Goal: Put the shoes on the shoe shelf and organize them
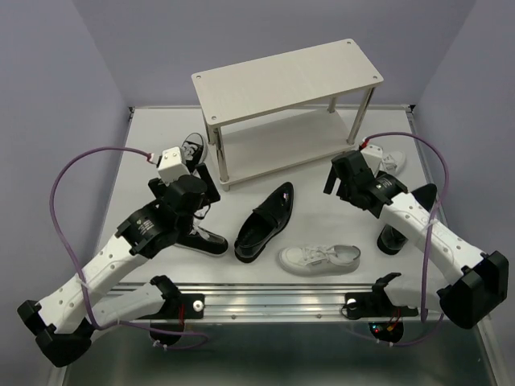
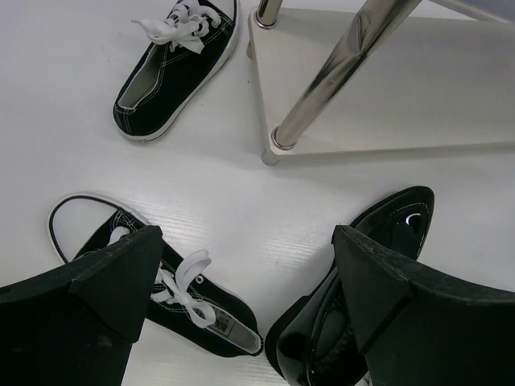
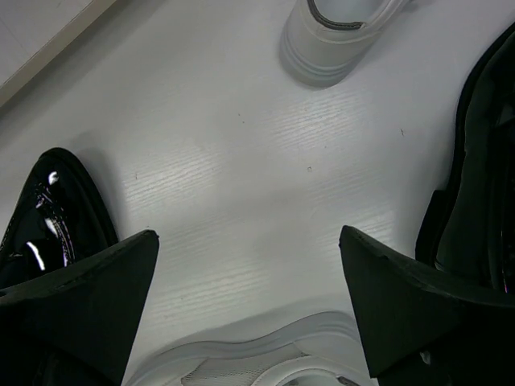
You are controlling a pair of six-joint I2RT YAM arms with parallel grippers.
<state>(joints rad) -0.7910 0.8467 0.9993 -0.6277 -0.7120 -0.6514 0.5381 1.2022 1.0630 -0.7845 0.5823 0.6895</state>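
The shelf (image 1: pixel 286 76) stands far centre with no shoe on it; all the shoes lie on the table (image 1: pixel 314 201). The left gripper (image 2: pixel 248 241) and right gripper (image 3: pixel 249 240) hover, jaws spread, empty. The likely next move is lowering the right gripper onto a shoe.

The whole counter (image 1: pixel 322 209) is viewed from a fixed point above and behind the arm bases, tilted down toward the far shoe shelf (image 1: pixel 286 80). The left wrist view is taken low over the left side, faced down and far onto the shelf's near left leg (image 2: pixel 338 72). The right wrist view is taken lower still, faced almost straight down. The central glossy loafer (image 1: pixel 265 221) is shared by all three views.
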